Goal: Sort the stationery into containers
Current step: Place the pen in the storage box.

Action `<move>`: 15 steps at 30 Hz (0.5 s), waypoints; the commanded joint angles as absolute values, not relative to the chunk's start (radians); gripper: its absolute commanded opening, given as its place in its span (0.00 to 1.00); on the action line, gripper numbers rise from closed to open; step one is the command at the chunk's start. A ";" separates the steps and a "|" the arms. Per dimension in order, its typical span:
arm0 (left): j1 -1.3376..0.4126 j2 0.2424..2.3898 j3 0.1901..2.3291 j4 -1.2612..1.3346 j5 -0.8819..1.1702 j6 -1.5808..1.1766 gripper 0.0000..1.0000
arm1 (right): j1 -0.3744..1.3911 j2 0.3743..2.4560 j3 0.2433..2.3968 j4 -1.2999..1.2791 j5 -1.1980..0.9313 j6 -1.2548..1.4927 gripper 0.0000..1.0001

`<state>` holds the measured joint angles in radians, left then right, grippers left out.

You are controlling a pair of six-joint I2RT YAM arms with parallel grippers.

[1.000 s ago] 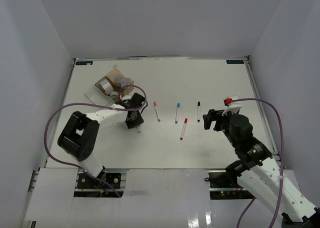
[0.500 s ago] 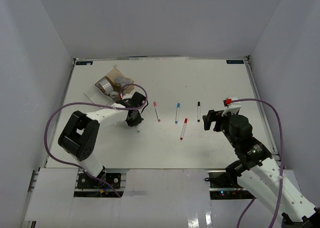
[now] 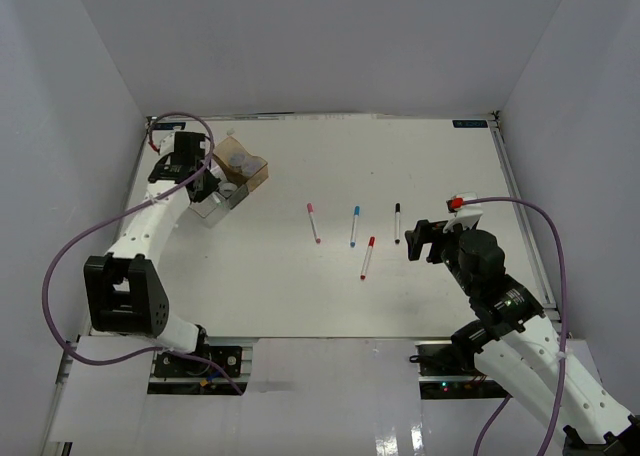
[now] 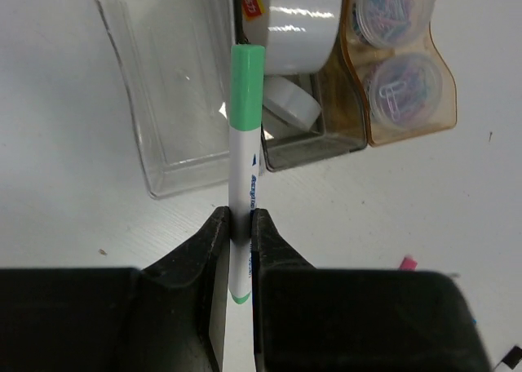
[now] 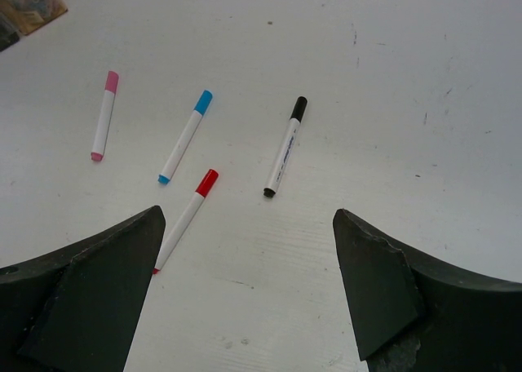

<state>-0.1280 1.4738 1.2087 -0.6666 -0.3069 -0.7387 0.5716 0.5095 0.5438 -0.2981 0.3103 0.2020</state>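
Top view: the left hand (image 3: 203,188) hangs over the joined boxes (image 3: 243,168) at ten o'clock on the white surface (image 3: 330,156). The right hand (image 3: 418,240) hovers at four o'clock.

Left wrist view: the hand is clamped on the green marker (image 4: 245,168), cap pointing to twelve o'clock, beside the clear box (image 4: 167,95) at eleven. The middle box (image 4: 314,148) holds a silvery tape ring (image 4: 294,25) and a small clear tape roll (image 4: 291,103). The amber box (image 4: 408,127) at one o'clock holds two round tubs (image 4: 405,90) of paper clips.

Right wrist view: the fingers stand wide apart. The pink marker (image 5: 103,115), blue marker (image 5: 186,135), red marker (image 5: 183,219) and black marker (image 5: 285,146) lie apart on the surface, from ten o'clock to centre.
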 commanded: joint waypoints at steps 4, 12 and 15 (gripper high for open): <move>-0.011 1.549 1.285 -0.678 -0.209 -0.680 0.06 | 0.571 0.497 0.543 -0.282 0.301 0.206 0.90; 0.086 1.692 1.330 -0.654 -0.156 -0.703 0.10 | 0.571 0.488 0.538 -0.284 0.299 0.206 0.90; 0.107 1.721 1.353 -0.649 -0.158 -0.704 0.11 | 0.569 0.488 0.538 -0.284 0.299 0.207 0.90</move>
